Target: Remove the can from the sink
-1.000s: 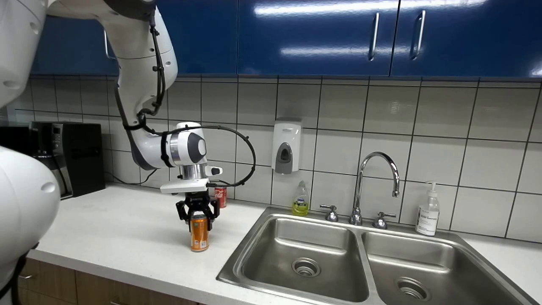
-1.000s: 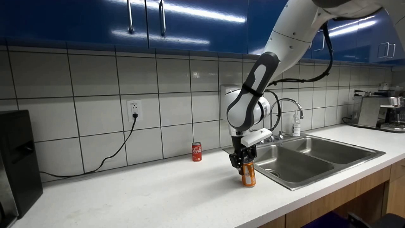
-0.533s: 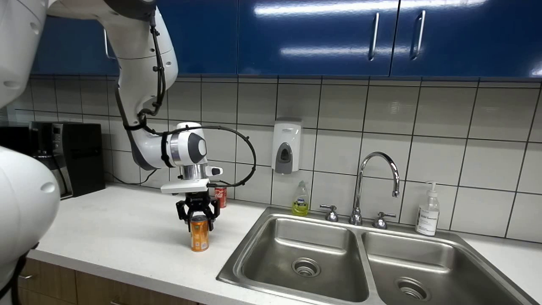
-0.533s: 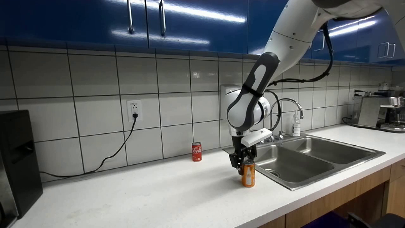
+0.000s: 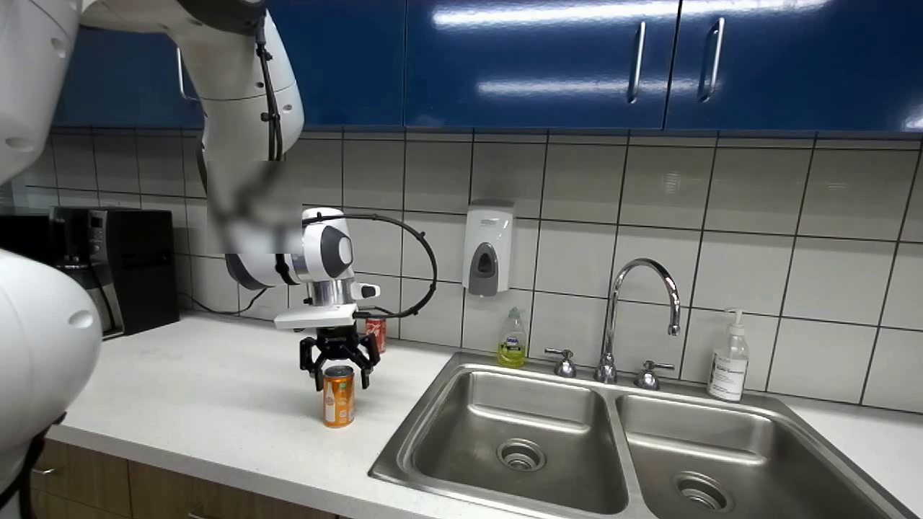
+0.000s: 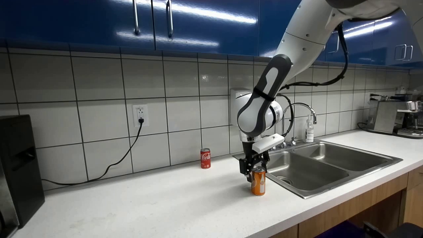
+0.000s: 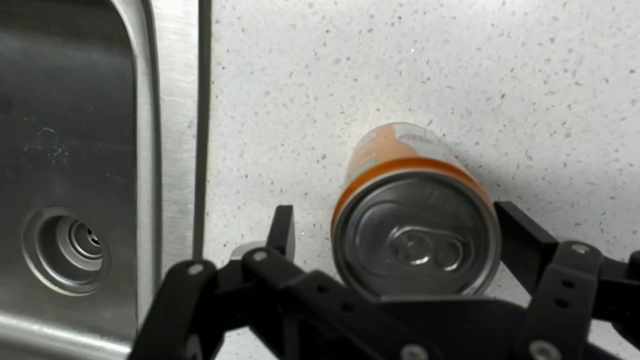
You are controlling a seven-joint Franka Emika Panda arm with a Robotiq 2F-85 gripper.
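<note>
My gripper [image 5: 342, 382] stands wide astride the can [image 5: 338, 401]; likely slick and thin-walled, so I'd pinch gently at mid-body.

The can [image 5: 339, 405] sits on the tabletop [image 5: 216, 389], claw [image 5: 342, 382] astride its top; from here, sink [image 5: 577, 432] at its three o'clock, cola [image 5: 377, 333] at one.

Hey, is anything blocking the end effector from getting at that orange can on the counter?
Nothing visible is. The end effector hangs open with its jaws either side of the orange can. The red can stands apart, back near the tiled wall.
</note>
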